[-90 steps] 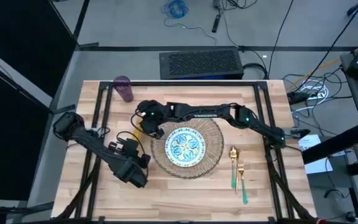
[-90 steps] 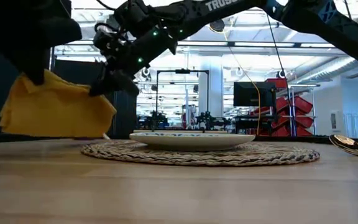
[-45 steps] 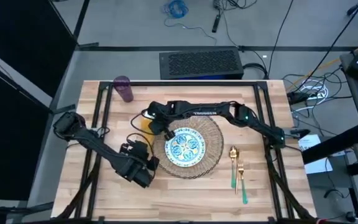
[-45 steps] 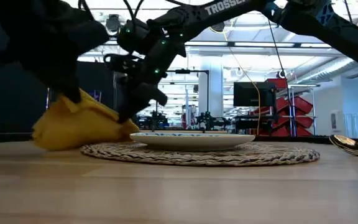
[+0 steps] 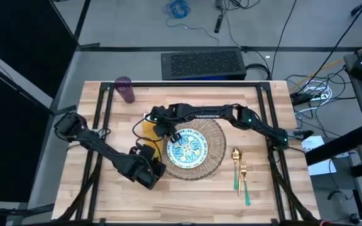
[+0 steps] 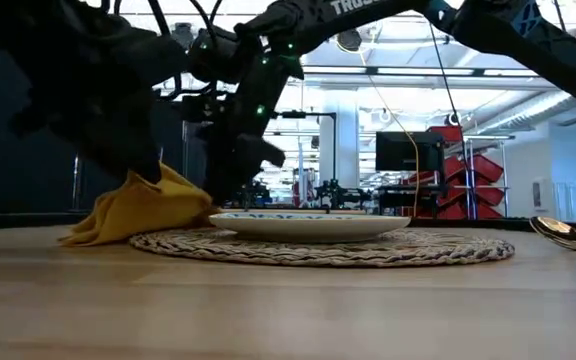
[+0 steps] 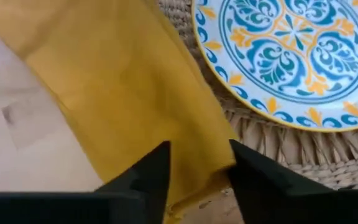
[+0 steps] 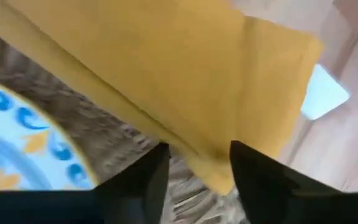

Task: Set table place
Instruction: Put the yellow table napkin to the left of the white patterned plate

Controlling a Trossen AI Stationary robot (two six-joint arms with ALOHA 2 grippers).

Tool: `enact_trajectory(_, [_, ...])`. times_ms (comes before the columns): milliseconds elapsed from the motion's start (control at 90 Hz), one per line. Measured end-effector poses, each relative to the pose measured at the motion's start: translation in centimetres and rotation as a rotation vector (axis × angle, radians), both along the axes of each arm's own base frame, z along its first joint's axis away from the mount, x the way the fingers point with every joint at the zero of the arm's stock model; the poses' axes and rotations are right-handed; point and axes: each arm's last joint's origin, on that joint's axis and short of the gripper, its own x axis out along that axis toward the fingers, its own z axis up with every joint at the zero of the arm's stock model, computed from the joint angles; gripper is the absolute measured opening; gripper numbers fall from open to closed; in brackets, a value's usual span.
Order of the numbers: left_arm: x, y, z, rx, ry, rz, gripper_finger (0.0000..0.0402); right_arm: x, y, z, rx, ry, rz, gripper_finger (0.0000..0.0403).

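Both tools are pinching the mustard-yellow napkin (image 6: 143, 208) right now, one at each end. In the overhead shot you barely see it, just a sliver of yellow (image 5: 148, 125) poking out between the two arms, the rest is covered by them. The low view shows it best: a crumpled heap resting on the bench (image 5: 256, 188) and leaning against the edge of the woven straw mat (image 6: 323, 247).

Left tool (image 7: 199, 163) has its fingers closed down on the napkin's edge, with the cloth draped partly over the mat rim just beside the plate (image 7: 291, 56). Right tool (image 8: 197, 163) is clamped on another edge of it, and the cloth fills most of that view, so you only catch a slice of mat and plate pattern there.

The teal-patterned plate sits centred on the mat, around the middle of the bench. The fork (image 5: 244, 182) and spoon (image 5: 236, 166) lie side by side toward the bench's right edge, the spoon just off the mat. The purple cup (image 5: 125, 89) stands near the far left corner, well apart from everything else. In the low view only the spoon's bowl (image 6: 558, 228) shows, cut off at the frame edge.
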Motion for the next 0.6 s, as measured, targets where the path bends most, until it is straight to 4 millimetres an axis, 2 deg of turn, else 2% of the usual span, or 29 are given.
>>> enact_trajectory(167, [0.0,-0.4,0.3,-0.01,0.007,-0.023,0.0191,-0.6,0.0,1.2,0.028,0.056,-0.059,0.0215])
enact_trajectory(322, [-0.3,-1.1,1.2,0.003,0.03,-0.062,0.0197,-1.5,0.2,3.2,0.078,0.115,-0.172,0.0223])
enact_trajectory(500, [-2.0,-0.3,4.3,0.041,0.048,-0.049,0.0196,-3.4,0.9,6.2,0.198,0.149,-0.299,0.0207])
enact_trajectory(600, [-3.3,0.6,6.2,0.09,0.007,-0.026,0.0196,-4.1,2.6,6.8,0.302,0.216,-0.351,0.0199])
